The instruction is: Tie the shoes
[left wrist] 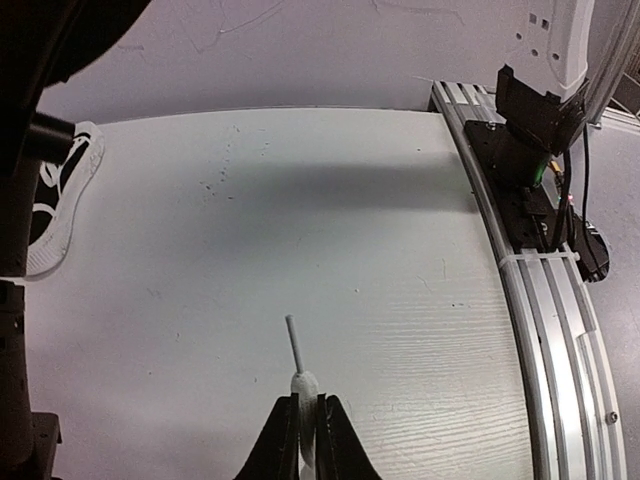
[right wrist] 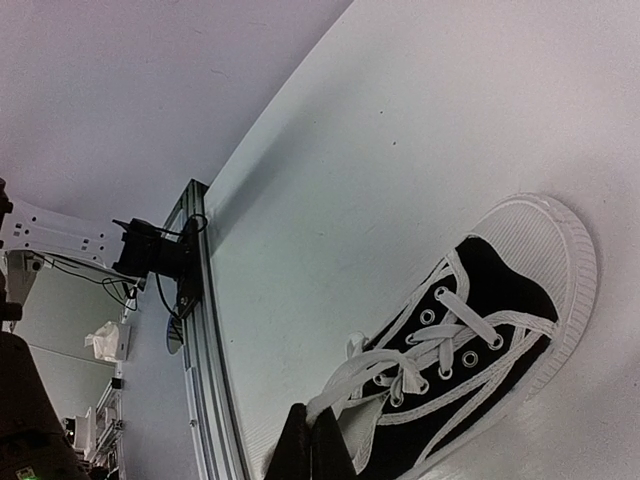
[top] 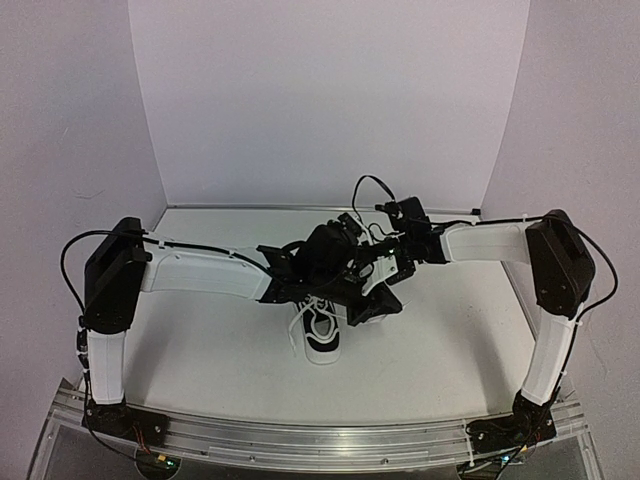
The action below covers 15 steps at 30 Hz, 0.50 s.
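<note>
One black sneaker (top: 322, 335) with a white sole lies on the table below both wrists, toe toward the back. It fills the right wrist view (right wrist: 490, 330), and another shoe's sole shows at the left edge of the left wrist view (left wrist: 62, 200). My left gripper (left wrist: 308, 402) is shut on a white lace end (left wrist: 300, 385), whose aglet (left wrist: 292, 343) sticks out past the tips. My right gripper (right wrist: 310, 415) is shut on a white lace strand (right wrist: 370, 370) that runs from the upper eyelets. A second shoe is partly in view.
The two wrists crowd together above the shoe in the top view, with cables looping behind them. The aluminium base rail (top: 300, 440) runs along the near edge, and the right arm's base (left wrist: 540, 110) stands on it. White walls close the back and sides.
</note>
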Each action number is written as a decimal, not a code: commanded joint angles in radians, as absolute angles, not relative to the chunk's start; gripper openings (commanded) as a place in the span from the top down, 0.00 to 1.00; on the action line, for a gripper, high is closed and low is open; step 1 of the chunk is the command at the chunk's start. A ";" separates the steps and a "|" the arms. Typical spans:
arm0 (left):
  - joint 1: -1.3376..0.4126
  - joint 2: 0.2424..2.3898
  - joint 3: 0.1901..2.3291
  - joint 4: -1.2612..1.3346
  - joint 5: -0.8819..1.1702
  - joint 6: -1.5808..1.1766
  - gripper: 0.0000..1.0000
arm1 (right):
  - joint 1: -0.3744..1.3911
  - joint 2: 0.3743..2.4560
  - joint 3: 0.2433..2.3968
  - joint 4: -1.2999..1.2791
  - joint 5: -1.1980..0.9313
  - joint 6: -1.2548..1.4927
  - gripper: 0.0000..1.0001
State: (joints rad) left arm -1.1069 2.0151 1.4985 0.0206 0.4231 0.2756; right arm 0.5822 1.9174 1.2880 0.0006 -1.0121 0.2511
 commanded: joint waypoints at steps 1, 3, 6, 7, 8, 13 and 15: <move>-1.108 1.998 1.545 0.089 0.407 0.323 0.88 | 0.576 1.930 1.331 0.031 -1.037 0.230 1.00; -1.108 1.987 1.546 0.068 0.398 0.327 0.72 | 0.575 1.930 1.332 0.030 -1.038 0.231 1.00; -1.106 1.950 1.529 0.045 0.381 0.318 0.49 | 0.575 1.930 1.336 0.031 -1.036 0.232 1.00; -1.101 1.928 1.514 0.047 0.376 0.303 0.46 | 0.575 1.930 1.337 0.030 -1.037 0.232 1.00; -1.092 1.903 1.490 0.059 0.370 0.280 0.42 | 0.575 1.932 1.338 0.030 -1.039 0.232 1.00; -0.999 1.714 1.303 0.178 0.322 0.106 0.39 | 0.584 1.935 1.345 0.030 -1.049 0.236 1.00; -0.954 1.635 1.210 0.230 0.293 0.041 0.39 | 0.600 1.946 1.355 0.029 -1.052 0.236 1.00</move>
